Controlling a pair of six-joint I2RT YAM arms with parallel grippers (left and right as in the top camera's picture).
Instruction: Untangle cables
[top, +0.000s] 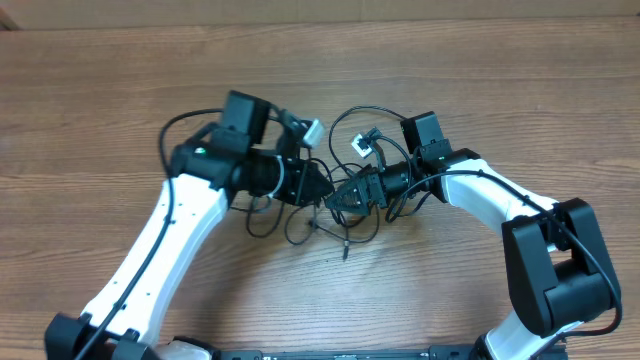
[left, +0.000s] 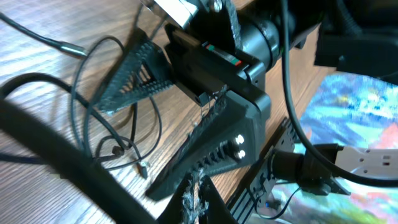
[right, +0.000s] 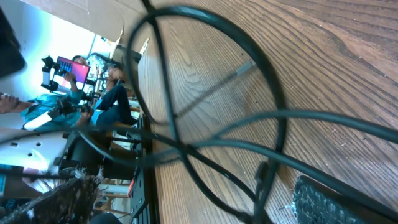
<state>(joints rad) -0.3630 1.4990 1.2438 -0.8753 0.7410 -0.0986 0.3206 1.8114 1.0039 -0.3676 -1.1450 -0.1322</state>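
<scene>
The cables (top: 300, 218) are thin black cords lying in a tangled heap on the wooden table, between and under both grippers. A loose end points toward the front. My left gripper (top: 322, 184) points right into the tangle. In the left wrist view its frayed pads (left: 198, 198) are pressed together, shut, and no cord shows between them. My right gripper (top: 346, 196) faces it from the right, open wide, with its fingers (left: 134, 70) spread in front of the left one. In the right wrist view, cable loops (right: 217, 146) cross the gap between the right gripper's (right: 193, 205) fingers without being pinched.
The wooden table (top: 500, 90) stretches all round the tangle. Thicker black wires (top: 170, 135) run along each arm. The two grippers stand almost tip to tip. The table's front edge and a dark rail (right: 144, 186) lie by the bases of the two arms.
</scene>
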